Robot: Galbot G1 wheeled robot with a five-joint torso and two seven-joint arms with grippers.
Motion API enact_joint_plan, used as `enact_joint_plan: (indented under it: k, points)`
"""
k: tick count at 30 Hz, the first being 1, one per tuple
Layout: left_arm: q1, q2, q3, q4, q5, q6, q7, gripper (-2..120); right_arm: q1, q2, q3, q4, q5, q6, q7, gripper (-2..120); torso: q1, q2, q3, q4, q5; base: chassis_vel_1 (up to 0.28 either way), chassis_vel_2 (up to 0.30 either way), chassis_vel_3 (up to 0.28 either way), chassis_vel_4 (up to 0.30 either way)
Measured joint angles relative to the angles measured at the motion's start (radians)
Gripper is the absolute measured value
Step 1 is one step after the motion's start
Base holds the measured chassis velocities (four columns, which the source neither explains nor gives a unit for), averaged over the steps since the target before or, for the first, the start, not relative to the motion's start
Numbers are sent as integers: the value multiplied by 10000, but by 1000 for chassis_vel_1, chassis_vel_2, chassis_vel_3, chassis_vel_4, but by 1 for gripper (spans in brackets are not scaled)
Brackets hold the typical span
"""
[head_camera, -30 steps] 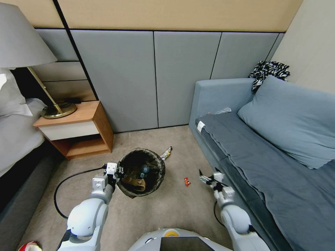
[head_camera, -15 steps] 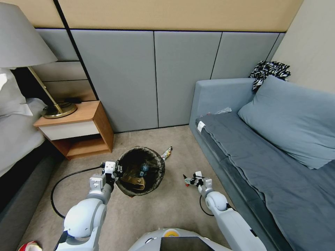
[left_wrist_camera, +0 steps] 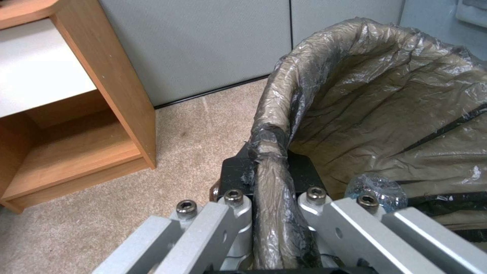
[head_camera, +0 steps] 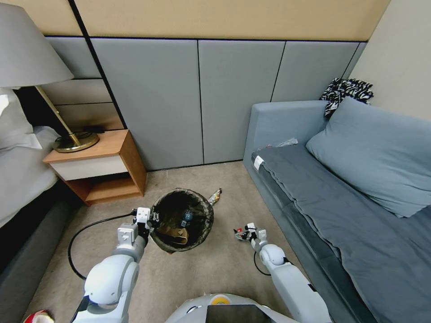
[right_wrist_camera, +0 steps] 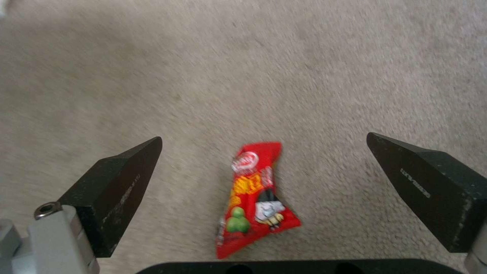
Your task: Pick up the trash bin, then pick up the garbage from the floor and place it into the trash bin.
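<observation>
The trash bin [head_camera: 182,220], round with a dark bag liner, is by my left arm over the carpet. My left gripper [head_camera: 150,223] is shut on its near-left rim; in the left wrist view the lined rim [left_wrist_camera: 271,152] runs between the fingers [left_wrist_camera: 238,213]. A tan paper bag [head_camera: 173,233] and a small bottle [head_camera: 185,219] lie inside. My right gripper [head_camera: 242,233] hangs low over the carpet, open [right_wrist_camera: 264,137], with a red snack packet [right_wrist_camera: 253,190] lying flat between and just below its black fingertips [right_wrist_camera: 127,182], untouched. A yellow-silvery wrapper [head_camera: 214,196] lies behind the bin.
A wooden nightstand [head_camera: 96,166] with a lamp stands to the left of the bin, and a bed edge [head_camera: 22,179] lies beyond it. A grey-blue sofa [head_camera: 336,202] runs along the right, close to my right arm. A black cable [head_camera: 85,231] loops in the air from each of my wrists.
My right arm has swung left from beside the sofa and lowered over the red packet. The left gripper and the bin have stayed put.
</observation>
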Motion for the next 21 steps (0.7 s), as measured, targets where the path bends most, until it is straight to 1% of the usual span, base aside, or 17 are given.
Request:
enact_joint_plan:
  k: [4,8,11,15,17,18,20,21]
  points:
    - [-21,-10,15,41,5,0,0,4,44,61,-31,-236,-215,122,35,100,0,0,0,0,0,0,0,0,0]
    - [-37,-1,11,99,6,0,4,4,69,143,-61,-546,-551,464,65,100,0,0,0,0,0,0,0,0,0]
    - [-48,19,-4,182,7,0,33,4,65,259,-62,-889,-970,1089,190,100,0,0,0,1,0,0,0,0,0]
    - [-58,36,-4,220,10,0,58,4,-13,320,-59,-1078,-1156,1436,254,100,-1,0,0,0,0,0,0,0,0]
    - [-66,41,8,237,10,0,67,4,-48,407,-58,-1383,-1409,1996,270,100,0,0,0,0,-1,0,0,0,0]
    - [-66,41,8,237,10,0,67,4,-48,407,-58,-1383,-1409,1996,270,100,0,0,0,0,-1,0,0,0,0]
    - [-68,53,23,248,12,0,74,4,-52,533,-56,-1628,-1536,2414,292,100,0,0,0,0,1,0,0,0,0]
    - [-68,53,23,248,12,0,74,4,-52,533,-56,-1628,-1536,2414,292,100,0,0,0,0,1,0,0,0,0]
